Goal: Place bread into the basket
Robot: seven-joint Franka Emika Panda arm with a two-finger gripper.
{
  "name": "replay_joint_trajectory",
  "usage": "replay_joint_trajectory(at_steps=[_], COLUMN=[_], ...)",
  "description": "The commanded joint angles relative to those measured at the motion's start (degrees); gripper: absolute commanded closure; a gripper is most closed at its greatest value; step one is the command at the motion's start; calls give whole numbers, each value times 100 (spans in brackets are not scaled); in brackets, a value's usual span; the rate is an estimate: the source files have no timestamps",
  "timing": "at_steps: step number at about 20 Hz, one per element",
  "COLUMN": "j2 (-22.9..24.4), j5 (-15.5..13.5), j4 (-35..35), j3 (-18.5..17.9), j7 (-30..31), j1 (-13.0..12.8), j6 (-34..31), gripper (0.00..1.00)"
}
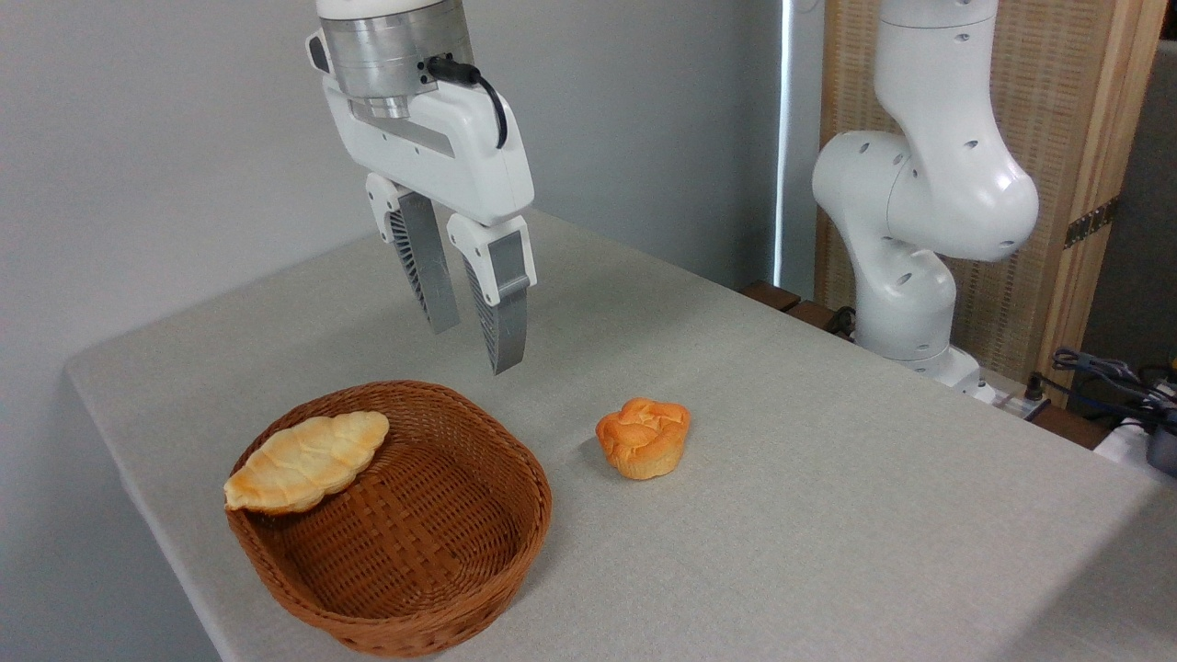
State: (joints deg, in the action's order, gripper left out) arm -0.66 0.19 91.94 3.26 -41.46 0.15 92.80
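Note:
The bread [644,436], a small orange-golden bun with a lumpy top, sits on the grey table to the right of the basket. The basket [432,570] is round, reddish-brown wicker, near the table's front left. My gripper [474,348] hangs in the air above the basket's far rim, left of and above the bun. Its two grey fingers stand a little apart and hold nothing.
A pale leaf-shaped ridged loaf [306,461] leans on the basket's left rim. The arm's white base [915,239] stands at the table's far right, with cables [1117,382] beyond it. The table edge [138,501] runs close to the basket's left.

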Motion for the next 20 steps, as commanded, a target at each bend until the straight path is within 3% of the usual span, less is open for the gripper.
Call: replay_joint_trajectory(at_steps=[1,13,20], j2=[101,119,1207], j5=[-107,-98,-98], j4=[69,245,1843], j3=[-54,-62,-115], j7=[23,15,6], j1=[-33,-33,-41], j6=[-86,-60,923], gripper=[0,0,0])
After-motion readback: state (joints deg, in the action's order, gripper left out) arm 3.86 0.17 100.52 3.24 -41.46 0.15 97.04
